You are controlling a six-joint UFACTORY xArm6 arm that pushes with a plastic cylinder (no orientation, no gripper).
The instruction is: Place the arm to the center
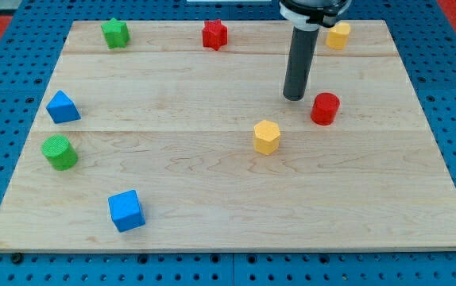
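- Camera view shows my arm coming in from the view's top as a straight dark rod, standing upright over the pale wooden desk (pixel 212 191).
- My tip (pixel 294 98) sits on the desk right of centre and in the upper half, so it is off the middle of the board.
- There is no hand on this rig, only the rod, so nothing is clasped or let go; the tip touches no block that I can see.
- The red cylinder (pixel 325 109) is just beside the tip on the view's right, apart from it by a narrow strip of wood.
- The yellow hexagonal block (pixel 267 137) lies near the tip, below it and a little to the view's left.
- A second yellow block (pixel 338 36), its shape unclear to me, sits by the top edge just right of the rod's shaft.
- The red star-shaped block (pixel 214 35) is at the top edge, well to the view's left of the rod.
- The green star-shaped block (pixel 115 32) sits near the top left corner.
- The blue triangular block (pixel 62 107) and the green cylinder (pixel 59 152) keep close to the left edge, one above the other.
- The blue cube (pixel 126 210) lies toward the bottom left.
- Bare wood runs from the tip leftward across the desk's middle; the yellow hexagonal block is the nearest piece on that side.
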